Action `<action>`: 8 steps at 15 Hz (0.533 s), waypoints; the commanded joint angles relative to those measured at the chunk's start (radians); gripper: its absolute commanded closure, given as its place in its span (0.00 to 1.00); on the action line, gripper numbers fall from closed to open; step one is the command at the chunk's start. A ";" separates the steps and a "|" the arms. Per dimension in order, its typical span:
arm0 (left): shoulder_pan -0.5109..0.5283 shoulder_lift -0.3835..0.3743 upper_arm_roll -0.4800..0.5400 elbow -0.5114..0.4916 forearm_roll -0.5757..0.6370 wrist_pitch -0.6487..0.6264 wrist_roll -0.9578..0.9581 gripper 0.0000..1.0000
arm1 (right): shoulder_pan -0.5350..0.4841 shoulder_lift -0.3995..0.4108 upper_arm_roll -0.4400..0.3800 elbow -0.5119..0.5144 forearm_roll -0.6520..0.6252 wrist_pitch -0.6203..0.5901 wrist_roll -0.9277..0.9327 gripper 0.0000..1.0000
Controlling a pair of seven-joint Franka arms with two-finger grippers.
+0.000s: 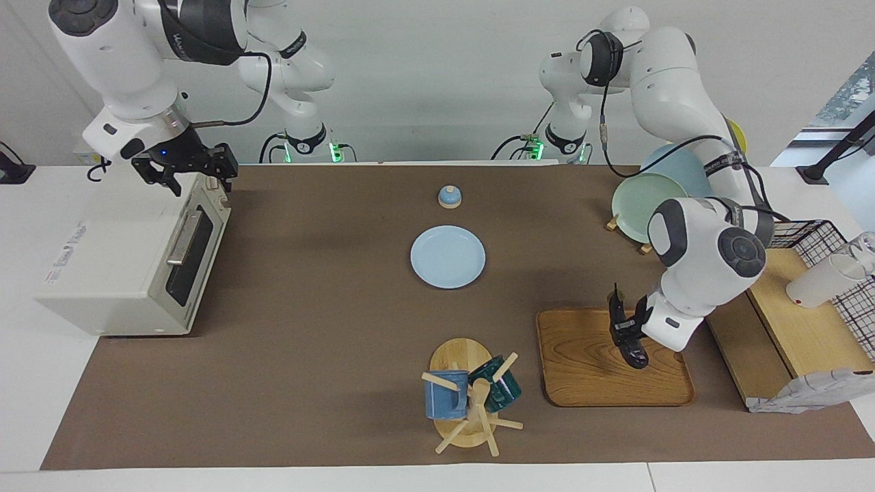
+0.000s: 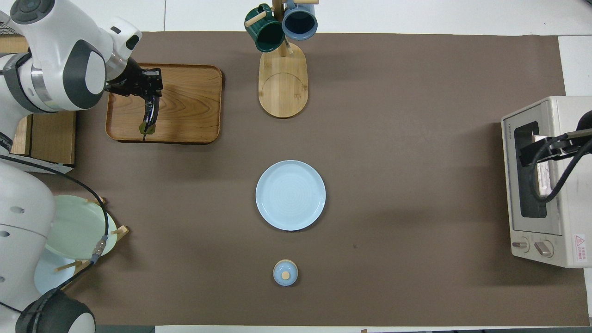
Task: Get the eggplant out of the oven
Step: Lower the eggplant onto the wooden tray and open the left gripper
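Observation:
The eggplant (image 1: 633, 347) is dark, slim and slightly curved, and is held in my left gripper (image 1: 625, 320), which is shut on it over the wooden tray (image 1: 581, 369). I cannot tell if it touches the tray. In the overhead view the eggplant (image 2: 150, 113) lies over the tray (image 2: 194, 106) below the left gripper (image 2: 147, 84). The off-white oven (image 1: 109, 273) stands at the right arm's end of the table with its dark glass door shut. My right gripper (image 1: 197, 179) is open and empty over the oven's top edge, above the door; it also shows in the overhead view (image 2: 532, 152), over the oven (image 2: 569, 208).
A light blue plate (image 1: 448, 257) lies mid-table, with a small blue lidded pot (image 1: 449, 197) nearer the robots. A mug tree (image 1: 472, 396) with a blue and a green mug stands beside the tray. A plate rack (image 1: 646, 205) and a wooden shelf (image 1: 800, 328) stand at the left arm's end.

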 commanded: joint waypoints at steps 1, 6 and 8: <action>0.000 0.030 -0.010 0.007 0.011 0.067 0.005 1.00 | 0.002 -0.020 -0.003 -0.017 0.010 0.010 0.029 0.00; 0.004 0.043 -0.009 0.004 0.017 0.081 0.006 1.00 | 0.007 -0.015 -0.007 -0.016 0.017 0.004 0.029 0.00; 0.004 0.042 -0.009 0.004 0.022 0.076 0.008 0.80 | 0.002 -0.015 -0.007 -0.016 0.019 0.008 0.029 0.00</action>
